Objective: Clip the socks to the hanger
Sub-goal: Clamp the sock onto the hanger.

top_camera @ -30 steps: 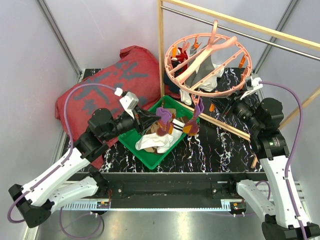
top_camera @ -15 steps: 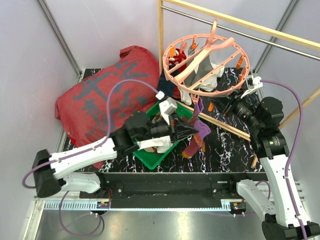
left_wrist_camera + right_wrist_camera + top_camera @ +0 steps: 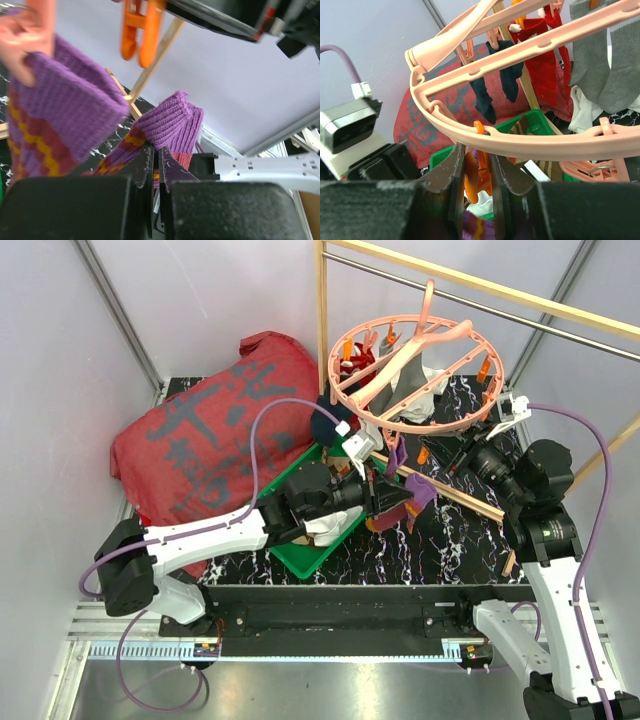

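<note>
The salmon-pink ring hanger point(image 3: 436, 427) hangs from the metal rail with red, navy, grey and white socks clipped on. One purple-orange striped sock point(image 3: 397, 456) hangs from a pink clip at its near rim and also shows in the left wrist view point(image 3: 55, 115). My left gripper point(image 3: 405, 502) is shut on a second purple-orange striped sock point(image 3: 170, 120) and holds it just below that rim, under an orange clip point(image 3: 140, 30). My right gripper point(image 3: 479, 172) is closed around that orange clip point(image 3: 480, 175) under the ring point(image 3: 530, 142); in the top view it point(image 3: 442, 453) sits at the ring's near right.
A green tray point(image 3: 296, 552) with brown-cream striped and white socks sits under my left arm. A big red cloth point(image 3: 200, 435) lies at the back left. The wooden frame post point(image 3: 322, 340) and a low wooden bar point(image 3: 460, 498) stand close to both grippers.
My left arm has swung right from over the tray, carrying the striped sock under the hanger's near rim. The right gripper has stayed by the orange clip.
</note>
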{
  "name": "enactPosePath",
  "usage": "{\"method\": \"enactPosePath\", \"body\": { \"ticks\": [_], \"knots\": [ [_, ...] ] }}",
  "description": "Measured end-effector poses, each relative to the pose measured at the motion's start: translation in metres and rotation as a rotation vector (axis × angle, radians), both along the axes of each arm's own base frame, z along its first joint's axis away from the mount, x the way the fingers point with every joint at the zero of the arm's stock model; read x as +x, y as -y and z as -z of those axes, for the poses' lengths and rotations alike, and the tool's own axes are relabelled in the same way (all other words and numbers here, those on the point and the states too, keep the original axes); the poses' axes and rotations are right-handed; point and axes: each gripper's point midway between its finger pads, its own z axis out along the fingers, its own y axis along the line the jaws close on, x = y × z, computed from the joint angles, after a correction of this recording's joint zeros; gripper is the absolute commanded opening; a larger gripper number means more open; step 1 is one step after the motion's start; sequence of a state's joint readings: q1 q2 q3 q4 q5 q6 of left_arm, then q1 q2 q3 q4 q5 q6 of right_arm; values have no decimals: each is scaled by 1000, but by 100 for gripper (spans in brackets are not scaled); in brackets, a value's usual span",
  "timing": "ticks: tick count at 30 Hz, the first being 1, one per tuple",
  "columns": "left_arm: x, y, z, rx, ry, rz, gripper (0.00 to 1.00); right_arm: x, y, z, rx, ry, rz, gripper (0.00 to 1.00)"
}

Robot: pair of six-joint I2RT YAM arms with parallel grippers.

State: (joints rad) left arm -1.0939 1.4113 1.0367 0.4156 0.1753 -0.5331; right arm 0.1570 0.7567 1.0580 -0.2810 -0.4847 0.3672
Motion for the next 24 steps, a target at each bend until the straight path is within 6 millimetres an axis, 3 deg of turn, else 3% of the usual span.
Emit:
{"method": "enactPosePath", "body": {
  "ticks": [15,24],
  "knots": [
    [32,-4,-10,-62,-108,-92,0,-9,-3,-11,1,51,-29,13],
    [30,-3,-17,-95,-110,-70,0,-8,-3,-9,0,51,-32,13]
  ]
}}
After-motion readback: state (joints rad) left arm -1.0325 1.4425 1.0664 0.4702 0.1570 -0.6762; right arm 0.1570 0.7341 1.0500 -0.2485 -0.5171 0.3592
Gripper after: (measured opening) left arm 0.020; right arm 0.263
